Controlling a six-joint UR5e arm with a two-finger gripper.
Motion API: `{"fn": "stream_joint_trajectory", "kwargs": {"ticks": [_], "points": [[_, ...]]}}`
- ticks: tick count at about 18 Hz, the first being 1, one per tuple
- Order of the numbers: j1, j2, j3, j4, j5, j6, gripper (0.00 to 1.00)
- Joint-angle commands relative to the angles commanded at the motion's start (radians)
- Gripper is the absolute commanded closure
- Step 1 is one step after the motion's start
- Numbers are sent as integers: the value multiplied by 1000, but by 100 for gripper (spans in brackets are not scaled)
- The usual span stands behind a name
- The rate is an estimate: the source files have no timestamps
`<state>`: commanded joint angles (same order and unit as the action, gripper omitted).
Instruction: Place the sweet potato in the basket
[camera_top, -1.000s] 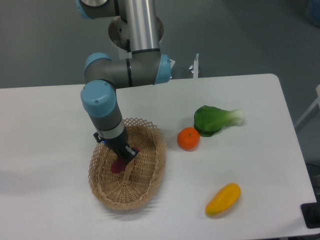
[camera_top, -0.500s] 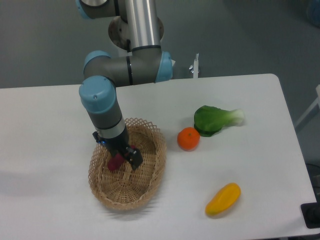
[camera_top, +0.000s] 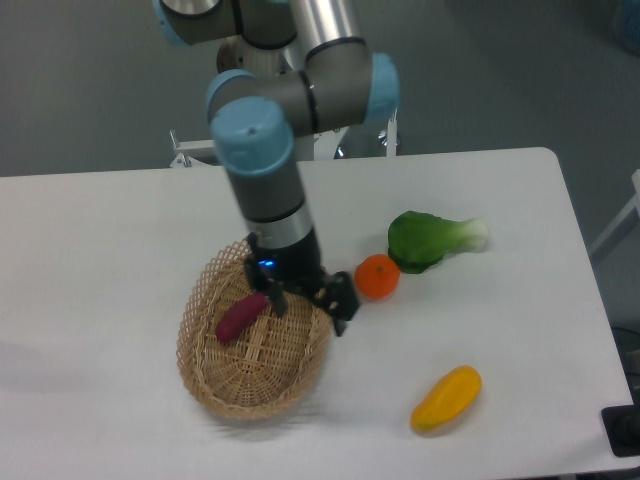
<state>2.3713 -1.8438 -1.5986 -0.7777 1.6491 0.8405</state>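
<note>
The magenta-purple sweet potato (camera_top: 241, 317) lies inside the oval wicker basket (camera_top: 210, 375), toward its left side, tilted up to the right. My gripper (camera_top: 309, 304) is open and empty above the basket's right rim, raised clear of it. Its left finger (camera_top: 276, 299) sits just right of the sweet potato's upper end. Its right finger (camera_top: 341, 300) hangs outside the rim, close to the orange.
A round orange (camera_top: 378, 277) sits just right of the basket. A green leafy vegetable (camera_top: 430, 239) lies behind it. A yellow-orange mango-shaped fruit (camera_top: 446, 398) lies at the front right. The table's right edge (camera_top: 590, 290) is nearby.
The gripper has let go of the sweet potato, which now lies in the basket. The arm has lifted and swung right, toward the basket's right rim.
</note>
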Motion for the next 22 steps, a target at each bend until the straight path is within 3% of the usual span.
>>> {"fn": "stream_joint_trajectory", "kwargs": {"ticks": [3, 6, 9, 14, 17, 22], "points": [[72, 9, 37, -52, -18, 61, 0], [135, 21, 91, -222, -21, 196, 0], [192, 25, 144, -313, -38, 427, 0], [314, 37, 216, -504, -100, 648, 0], [351, 38, 232, -557, -103, 768, 0], [374, 38, 232, -561, -140, 776, 0]]}}
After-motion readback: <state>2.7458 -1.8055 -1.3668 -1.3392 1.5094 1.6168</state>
